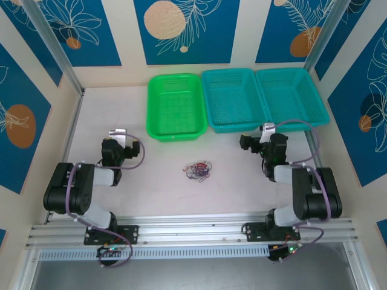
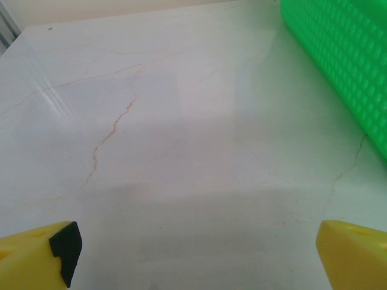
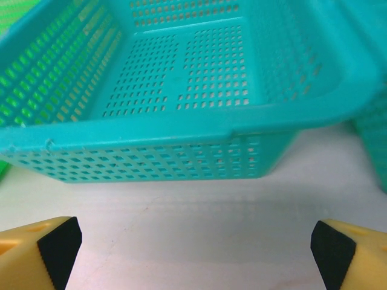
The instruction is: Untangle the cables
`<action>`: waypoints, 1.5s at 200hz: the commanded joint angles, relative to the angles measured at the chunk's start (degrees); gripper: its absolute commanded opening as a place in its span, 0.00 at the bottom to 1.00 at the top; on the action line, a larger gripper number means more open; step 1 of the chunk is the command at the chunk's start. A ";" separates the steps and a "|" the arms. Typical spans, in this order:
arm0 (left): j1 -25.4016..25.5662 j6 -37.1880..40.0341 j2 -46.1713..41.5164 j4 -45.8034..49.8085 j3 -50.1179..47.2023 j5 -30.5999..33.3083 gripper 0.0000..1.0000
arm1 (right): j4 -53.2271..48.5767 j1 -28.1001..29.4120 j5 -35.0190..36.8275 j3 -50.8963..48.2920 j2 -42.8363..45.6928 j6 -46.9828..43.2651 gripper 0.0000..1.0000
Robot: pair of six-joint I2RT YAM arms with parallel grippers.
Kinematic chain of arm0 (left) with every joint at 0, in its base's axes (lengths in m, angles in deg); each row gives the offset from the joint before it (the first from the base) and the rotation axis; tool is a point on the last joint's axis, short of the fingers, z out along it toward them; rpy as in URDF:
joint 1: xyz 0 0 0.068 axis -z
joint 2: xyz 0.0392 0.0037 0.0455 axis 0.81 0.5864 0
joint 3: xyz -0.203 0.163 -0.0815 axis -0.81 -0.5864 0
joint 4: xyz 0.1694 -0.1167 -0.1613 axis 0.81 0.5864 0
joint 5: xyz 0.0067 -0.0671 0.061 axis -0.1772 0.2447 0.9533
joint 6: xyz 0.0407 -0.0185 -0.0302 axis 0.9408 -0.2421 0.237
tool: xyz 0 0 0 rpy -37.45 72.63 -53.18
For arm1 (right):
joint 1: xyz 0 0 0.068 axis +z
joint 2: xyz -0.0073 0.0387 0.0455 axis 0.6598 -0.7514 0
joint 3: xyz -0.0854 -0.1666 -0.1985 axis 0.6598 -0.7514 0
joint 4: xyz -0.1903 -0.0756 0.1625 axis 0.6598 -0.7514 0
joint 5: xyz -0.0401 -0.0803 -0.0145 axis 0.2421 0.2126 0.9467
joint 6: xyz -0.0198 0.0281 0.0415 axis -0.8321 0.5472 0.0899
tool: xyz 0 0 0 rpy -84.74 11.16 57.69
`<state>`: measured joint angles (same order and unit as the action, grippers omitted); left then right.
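Note:
The cables [image 1: 198, 170] lie as a small tangled clump of reddish, pale and dark thin wires on the white table [image 1: 163, 193], about midway between the two arms. My left gripper [image 1: 118, 134] is to the left of the clump and well apart from it. In the left wrist view its yellow fingers [image 2: 42, 251] stand wide apart, open over bare table, and the left gripper [image 2: 196, 251] holds nothing. My right gripper [image 1: 268, 128] is to the right of the clump, up by the baskets. The right gripper [image 3: 196, 244] is open and holds nothing, with its fingers [image 3: 51, 248] at the bottom corners of the right wrist view.
Three mesh baskets stand in a row at the back: a green basket [image 1: 150, 109], a teal basket [image 1: 233, 128] and a second teal basket [image 1: 320, 109]. The middle teal basket's near wall [image 3: 181, 157] is just ahead of my right gripper. The green basket's side [image 2: 338, 54] is ahead-right of my left gripper.

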<state>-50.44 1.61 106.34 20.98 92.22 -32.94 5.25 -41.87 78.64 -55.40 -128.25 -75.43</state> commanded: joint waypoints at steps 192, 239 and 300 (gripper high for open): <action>31.46 -51.15 -21.58 45.17 9.98 -18.46 0.68 | -57.55 34.55 -10.27 29.49 -4.38 26.27 0.99; 32.37 -50.78 -18.72 44.28 10.62 -16.79 0.65 | -53.13 40.17 -4.78 29.02 -15.47 29.63 0.67; 32.02 -61.59 -23.23 46.92 9.40 -11.38 0.71 | -47.60 36.53 -14.69 24.71 -8.33 23.72 0.00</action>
<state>-18.55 -53.41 86.02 69.02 102.18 -46.60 -45.96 -3.07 71.05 -27.36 -142.26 -48.42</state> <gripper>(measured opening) 0.699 0.068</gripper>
